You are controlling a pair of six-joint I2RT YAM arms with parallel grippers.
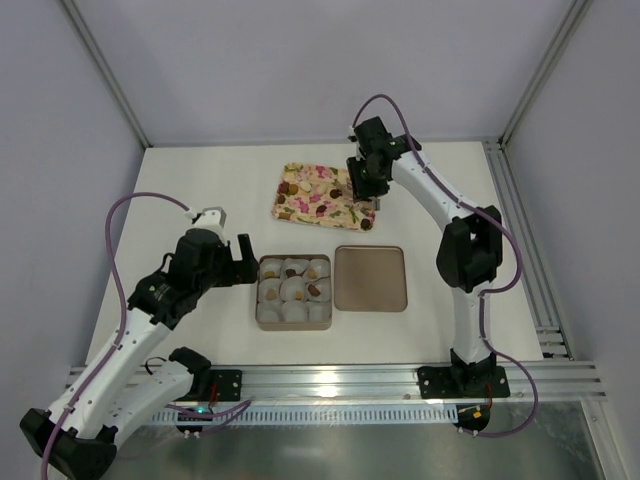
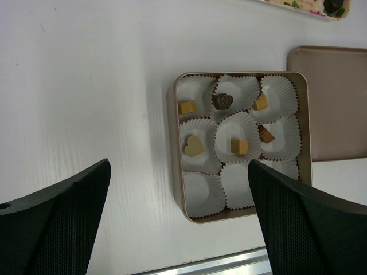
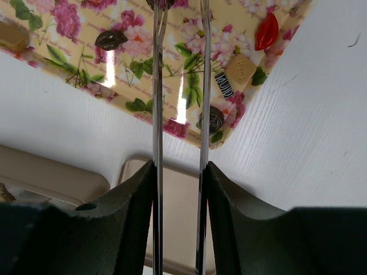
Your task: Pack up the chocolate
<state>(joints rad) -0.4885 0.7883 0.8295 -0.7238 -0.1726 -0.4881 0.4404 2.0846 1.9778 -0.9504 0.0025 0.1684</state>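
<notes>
Chocolate (image 2: 239,146) sits partly in the paper cups (image 2: 200,192) of the box (image 2: 172,143), where the heart piece (image 2: 194,145) points its tip toward my wide left tool (image 1: 245,262), and partly on the flowered tray (image 3: 86,63). There the red lip-shaped piece (image 3: 266,31) lies off to the side of the tongs (image 3: 156,86) that my right tool (image 3: 179,166) clamps. The lid (image 1: 370,278) lies on the bench (image 1: 200,180) just beside the box.
</notes>
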